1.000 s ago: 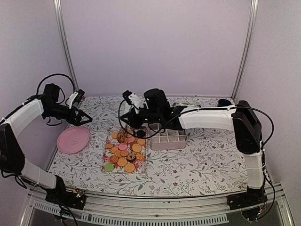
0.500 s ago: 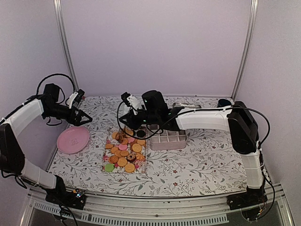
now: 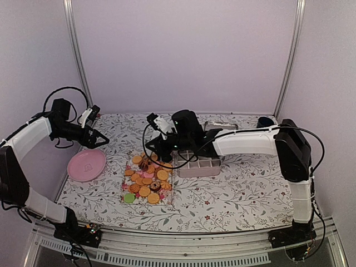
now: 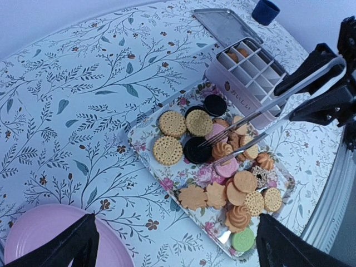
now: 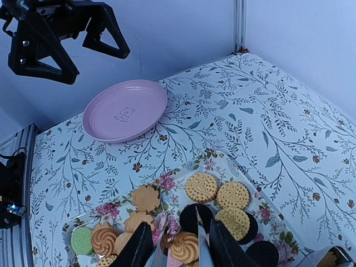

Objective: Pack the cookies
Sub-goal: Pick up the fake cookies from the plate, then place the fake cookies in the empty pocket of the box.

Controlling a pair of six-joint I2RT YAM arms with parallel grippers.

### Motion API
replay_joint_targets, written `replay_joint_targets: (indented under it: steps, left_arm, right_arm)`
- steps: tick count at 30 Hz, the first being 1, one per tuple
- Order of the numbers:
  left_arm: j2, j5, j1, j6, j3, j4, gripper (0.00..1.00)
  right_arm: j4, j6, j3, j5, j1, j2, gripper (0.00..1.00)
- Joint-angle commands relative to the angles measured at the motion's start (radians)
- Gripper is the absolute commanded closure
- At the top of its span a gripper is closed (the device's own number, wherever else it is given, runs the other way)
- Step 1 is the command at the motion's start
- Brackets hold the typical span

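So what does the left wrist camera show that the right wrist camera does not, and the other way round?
Only the left wrist view shows the metal lid and the blue cup; both show the right gripper shut on long tongs that reach over the cookies. Only the right wrist view shows the whole pink plate; the other view catches just its edge. Both show the flowered tray full of cookies.
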Motion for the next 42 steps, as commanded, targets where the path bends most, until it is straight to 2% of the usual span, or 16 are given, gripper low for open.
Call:
replay_joint_targets:
  steps: [1, 6, 10, 13, 21, 28, 36, 42]
  left_arm:
    - [-0.01, 0.008, -0.005, -0.001, -0.009, 0.016, 0.01]
    - [-0.011, 0.008, -0.005, -0.002, -0.007, 0.017, 0.01]
    - [-0.012, 0.008, -0.004, -0.002, -0.007, 0.016, 0.01]
    - [-0.013, 0.008, -0.005, -0.002, -0.007, 0.016, 0.01]
    - [-0.011, 0.009, -0.005, -0.003, -0.006, 0.016, 0.01]
    - [-0.016, 0.007, -0.005, -0.002, -0.007, 0.017, 0.01]
    - [-0.014, 0.011, -0.005, -0.004, 0.001, 0.015, 0.01]
    - [-0.01, 0.01, -0.005, -0.006, 0.007, 0.014, 0.01]
  right_arm:
    - [-0.032, -0.013, -0.017, 0.024, 0.003, -0.074, 0.68]
    - [-0.033, -0.046, -0.013, 0.034, 0.002, -0.096, 0.74]
    - [-0.034, -0.05, -0.008, 0.039, 0.003, -0.105, 0.86]
    - [-0.033, -0.049, -0.004, 0.041, 0.002, -0.113, 0.91]
    - [-0.038, -0.066, 0.03, 0.063, -0.004, -0.144, 0.91]
    - [-0.03, -0.055, 0.026, 0.06, -0.061, -0.202, 0.91]
    - [-0.026, -0.07, -0.065, 0.106, -0.171, -0.309, 0.91]
    - [-0.009, -0.091, -0.167, 0.146, -0.302, -0.402, 0.91]
